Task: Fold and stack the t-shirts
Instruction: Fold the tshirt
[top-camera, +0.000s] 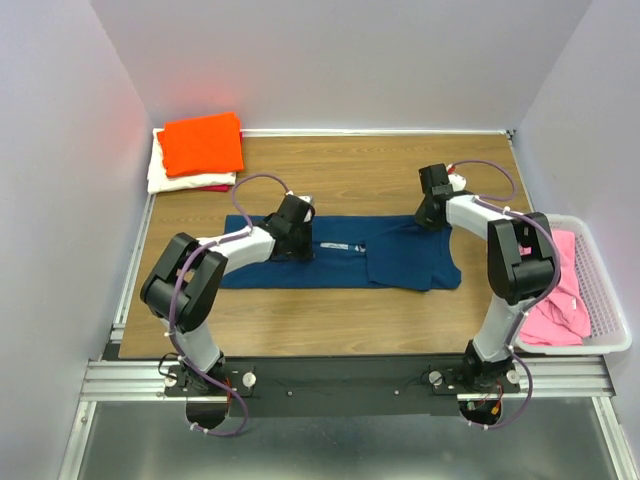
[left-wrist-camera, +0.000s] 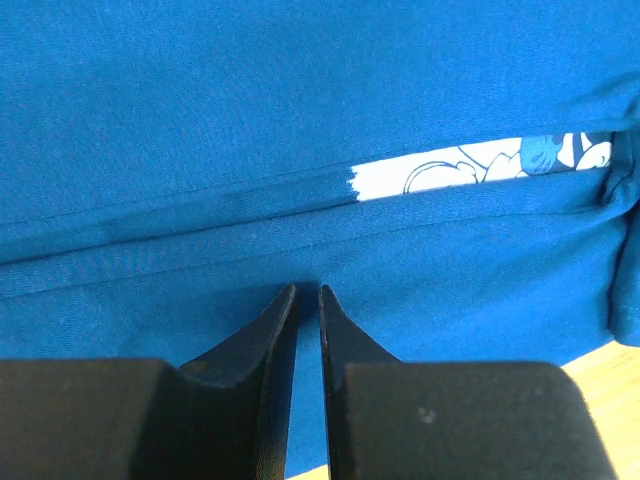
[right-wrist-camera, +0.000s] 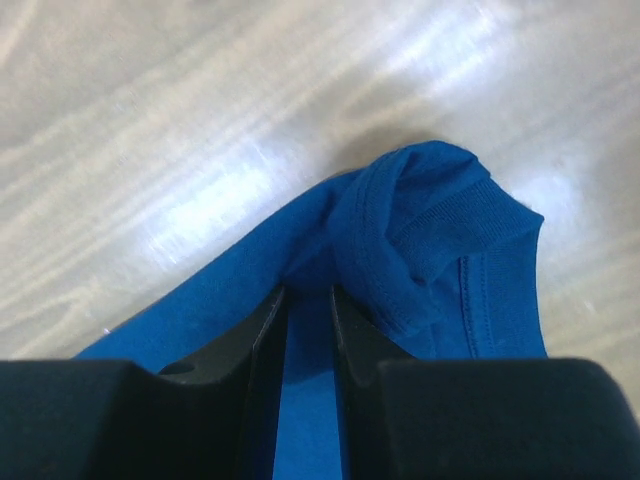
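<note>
Navy jersey t-shirt (top-camera: 340, 262) lies in a long flat band on the wooden table (top-camera: 340, 170). Narrow-set, the left gripper (left-wrist-camera: 307, 290) pinches a smooth fold; the right gripper (right-wrist-camera: 308, 290) nips its bunched, stitched edge.

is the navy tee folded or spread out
Partly folded: the navy tee lies as a narrow band, long edges turned in, nearly covering the white print.

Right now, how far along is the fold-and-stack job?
Done: the orange t-shirt, cream-white t-shirt and red t-shirt sit stacked at the far left corner. In hand: the navy t-shirt lies mid-table, folded into a long strip, with the left gripper and the right gripper each pinching it. Left: finishing that fold, stacking it, then the pink t-shirt, crumpled in the basket.
</note>
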